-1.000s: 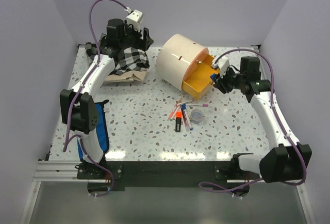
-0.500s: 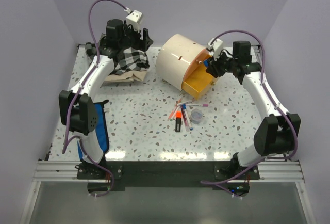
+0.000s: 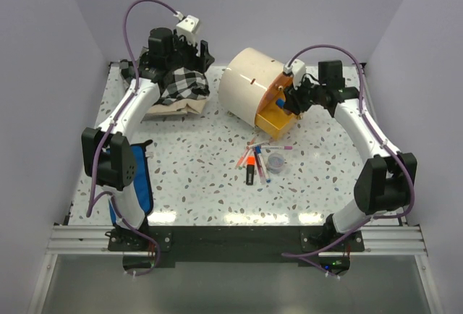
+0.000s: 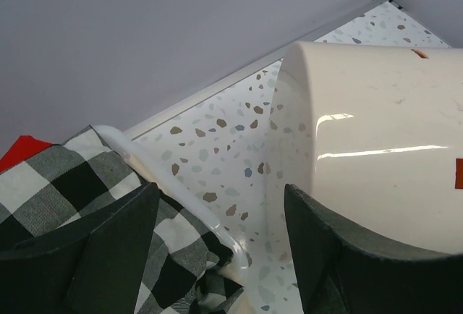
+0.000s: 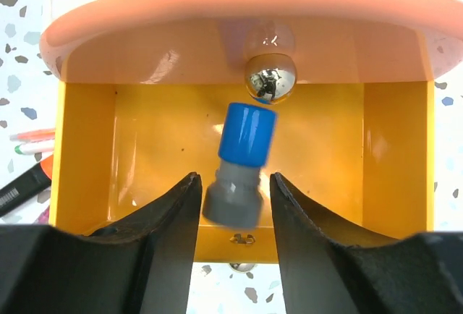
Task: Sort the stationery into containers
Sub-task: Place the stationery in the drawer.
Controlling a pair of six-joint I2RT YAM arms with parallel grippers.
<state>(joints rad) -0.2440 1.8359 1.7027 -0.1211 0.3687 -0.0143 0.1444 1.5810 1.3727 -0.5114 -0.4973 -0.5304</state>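
Note:
The cream drum cabinet (image 3: 248,81) lies on its side with an orange drawer (image 3: 278,116) pulled out. My right gripper (image 3: 290,99) hovers over that drawer. In the right wrist view its jaws (image 5: 235,184) stand open, with a blurred blue-and-grey stick (image 5: 242,162) loose between them, gaps on both sides, over the drawer floor (image 5: 94,155) below a shiny knob (image 5: 270,77). Pens, an orange highlighter (image 3: 250,163) and a clear round pot (image 3: 276,160) lie mid-table. My left gripper (image 3: 197,59) is open and empty above the checked cloth (image 4: 65,184), beside the cabinet (image 4: 376,126).
The black-and-white checked cloth pile (image 3: 181,84) rests on a brown sheet at the back left. A clear plastic rim (image 4: 181,191) curves beside the cloth. A blue pad (image 3: 139,184) lies on the table by the left arm's base. Walls close the table at the back and sides.
My right arm swung left, from beside the drawer to right above it. The blue-and-grey stick now sits loose between the jaws. The left arm has not moved.

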